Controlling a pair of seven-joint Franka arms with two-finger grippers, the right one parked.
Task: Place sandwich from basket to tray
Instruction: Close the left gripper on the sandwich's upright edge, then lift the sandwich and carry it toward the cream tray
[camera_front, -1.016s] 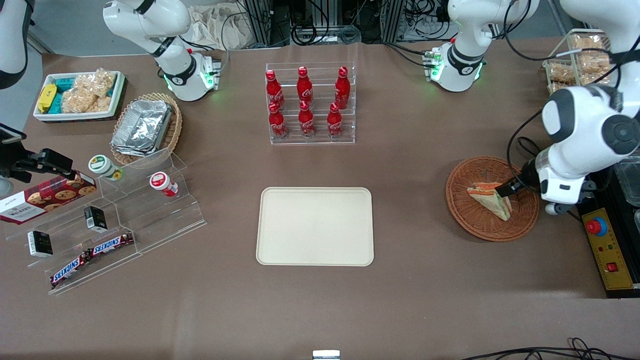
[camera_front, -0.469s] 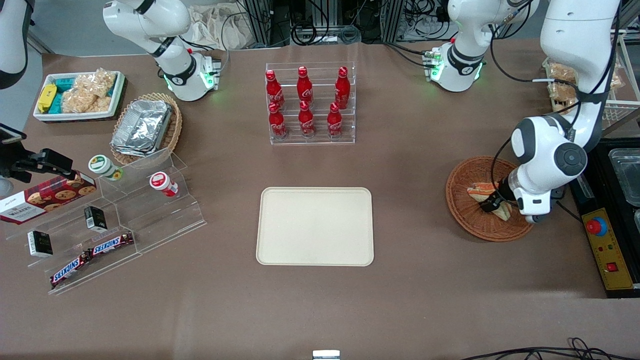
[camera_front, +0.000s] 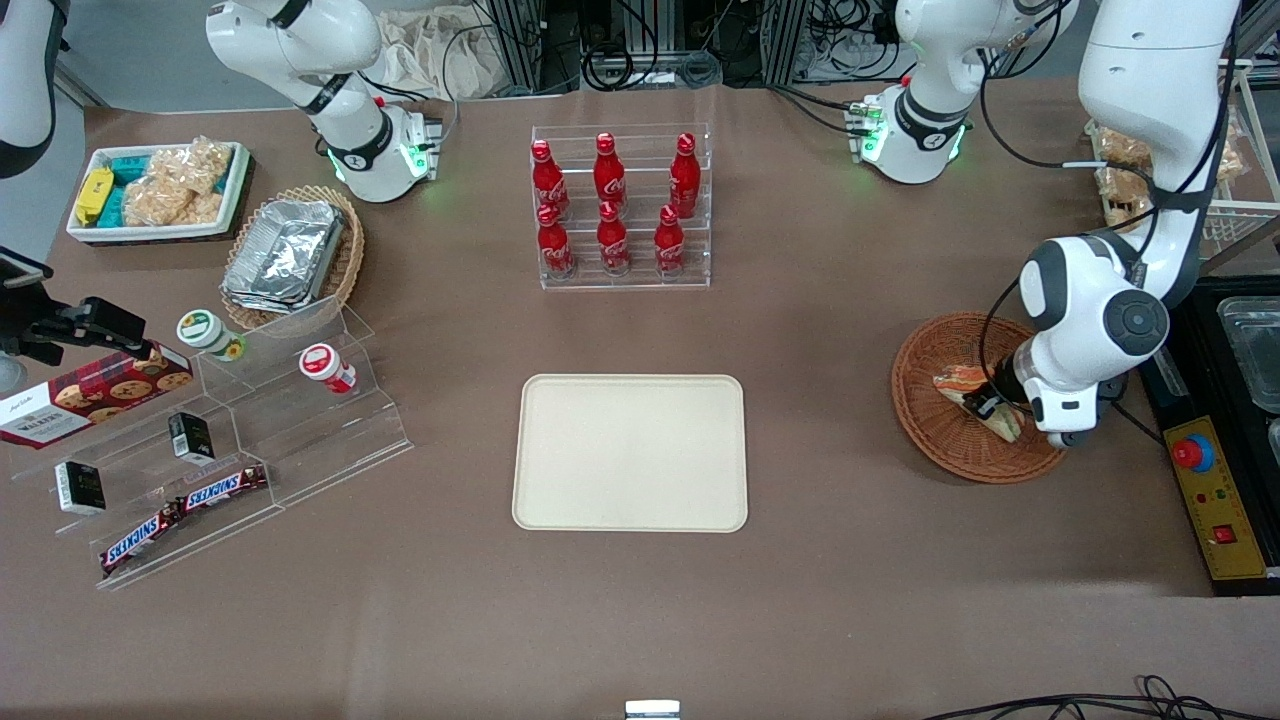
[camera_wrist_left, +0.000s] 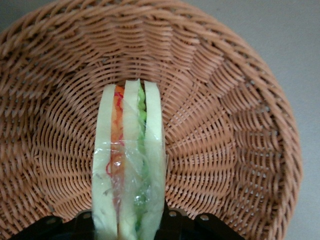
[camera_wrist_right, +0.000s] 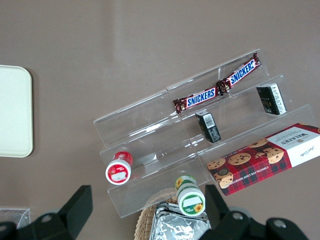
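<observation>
Tray (camera_front: 630, 453), cream and rectangular, lies flat at table centre. Wicker basket (camera_front: 925, 420), round and reddish-brown, sits at 3 o'clock from it, well apart, toward the working arm's end. Sandwich (camera_wrist_left: 129, 165), a plastic-wrapped wedge, stands on edge inside the basket. Gripper (camera_front: 985, 405) straddles its wide end, jaws closed against both bread faces.

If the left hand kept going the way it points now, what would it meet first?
The sandwich: the left hand is down in the basket with the sandwich between its fingers; the woven basket floor likely comes next, though depth is unclear.
</observation>
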